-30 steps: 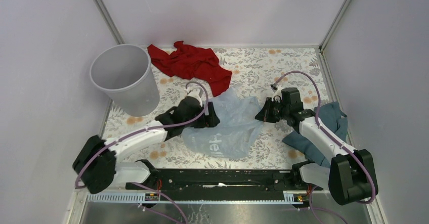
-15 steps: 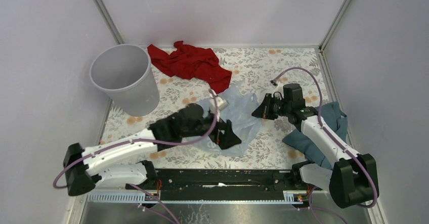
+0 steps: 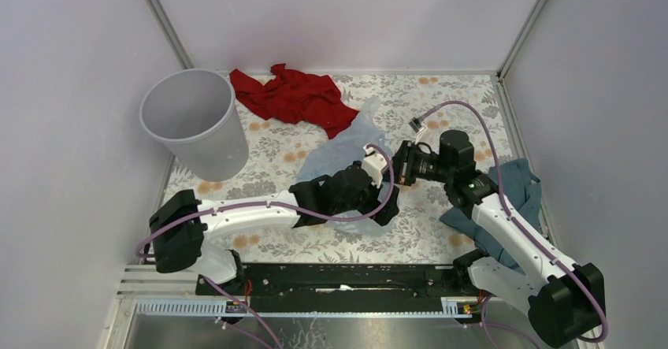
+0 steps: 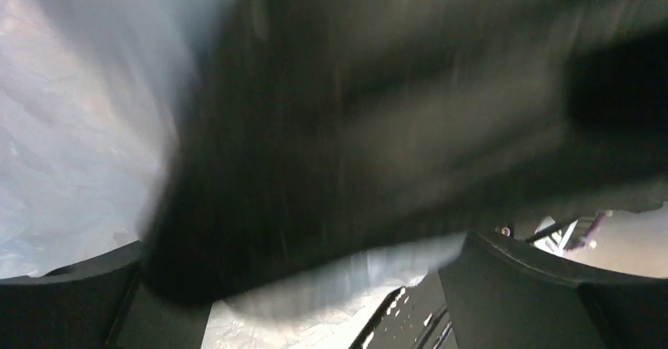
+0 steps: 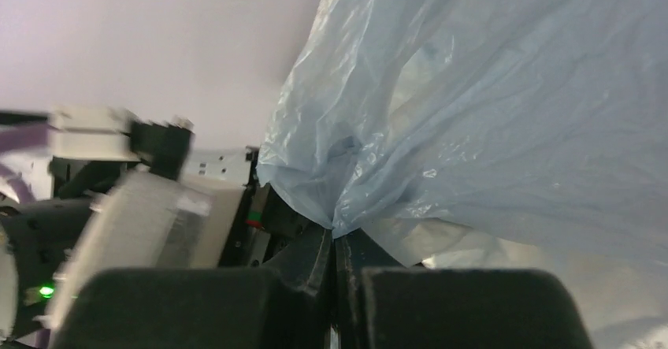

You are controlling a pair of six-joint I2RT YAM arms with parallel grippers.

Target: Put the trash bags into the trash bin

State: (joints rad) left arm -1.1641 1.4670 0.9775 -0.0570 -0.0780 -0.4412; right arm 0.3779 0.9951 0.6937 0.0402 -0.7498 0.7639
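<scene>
trash bin point(image 3: 209, 148) mouth open upward, red cloth point(image 3: 295, 97) beside it

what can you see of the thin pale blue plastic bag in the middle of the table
The thin, pale blue, translucent plastic film bag is wrinkly, glossy and crumpled. It sits mid-table on the floral cover, its far tip beside the red cloth. The right gripper is shut on a bunched fold, holding the film raised. The open left gripper sits over its near edge; whether it touches is unclear.
</scene>
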